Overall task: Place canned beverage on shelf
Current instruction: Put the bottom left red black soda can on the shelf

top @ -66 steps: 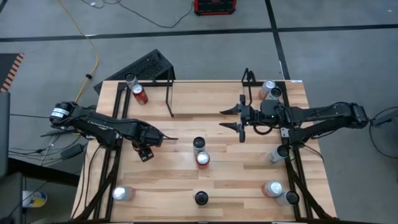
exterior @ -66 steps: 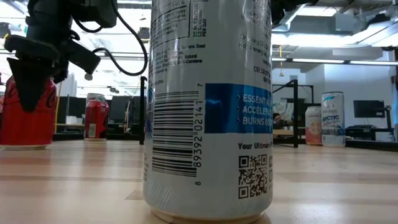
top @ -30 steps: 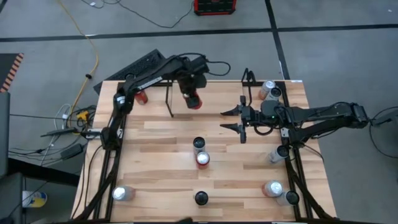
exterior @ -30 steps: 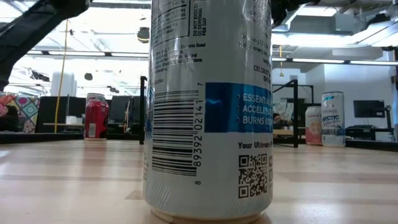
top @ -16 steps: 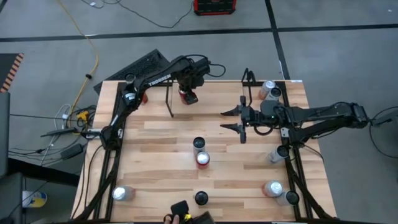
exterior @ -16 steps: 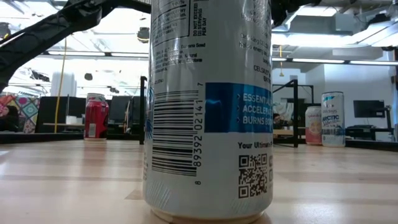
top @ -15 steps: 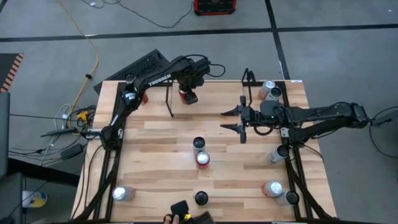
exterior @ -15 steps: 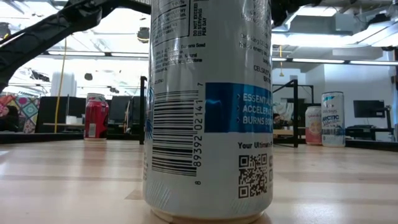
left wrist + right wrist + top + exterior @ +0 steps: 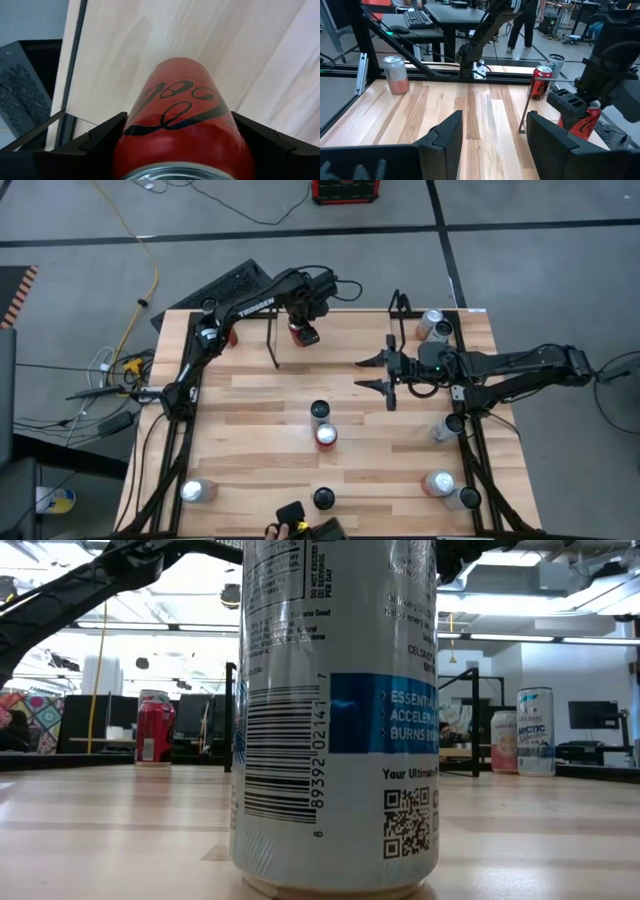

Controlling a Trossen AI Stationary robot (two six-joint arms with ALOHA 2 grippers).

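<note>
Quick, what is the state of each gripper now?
Left gripper: closed on the red can, at the far side of the table on the shelf.
Right gripper: open, holding nothing.

Red can (image 9: 304, 334) with black script, upright, clamped between left gripper (image 9: 303, 320) fingers, raised at table's far edge, on shelf (image 9: 272, 340). Shelf: thin black rod rack along far edge, upright loops at ends.

Wooden table (image 9: 260, 420) carries scattered cans (image 9: 322, 423) and shelf (image 9: 272, 340).
</note>
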